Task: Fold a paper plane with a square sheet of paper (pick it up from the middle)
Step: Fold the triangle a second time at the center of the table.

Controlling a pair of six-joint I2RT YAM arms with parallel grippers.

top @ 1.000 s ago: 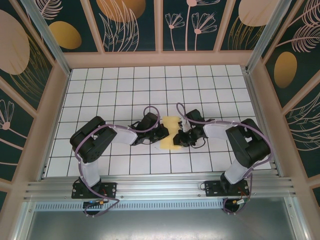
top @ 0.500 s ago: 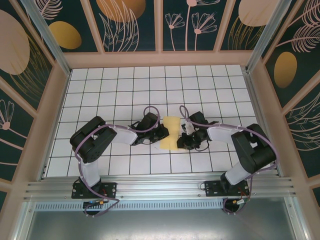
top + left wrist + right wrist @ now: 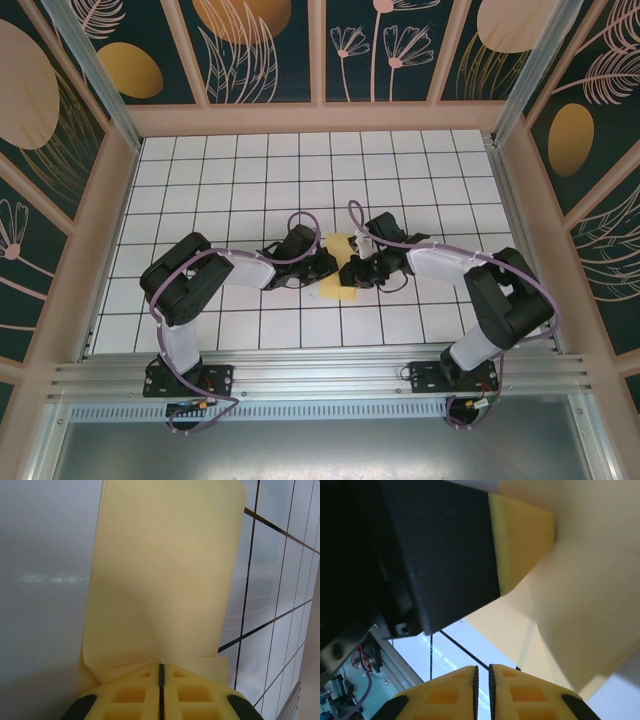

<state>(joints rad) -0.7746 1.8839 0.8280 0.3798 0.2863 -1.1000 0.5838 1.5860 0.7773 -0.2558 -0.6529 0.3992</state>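
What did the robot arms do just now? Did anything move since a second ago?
The right gripper backed off to the right, then swung back left over the yellow paper, covering more of it. Nothing was visibly grabbed or let go. The left gripper stayed put, shut on the paper's edge, and the paper kept its place.

The square sheet of paper [image 3: 337, 287] sits near the middle of the desk [image 3: 250, 170], between the two arms. The left arm [image 3: 235, 268] reaches in from the left, and the left jaws meet the sheet's left edge. The right arm [image 3: 440, 262] reaches in from the right, with the right jaws over the sheet's right half. Both bases stand at the desk's near edge, well apart.
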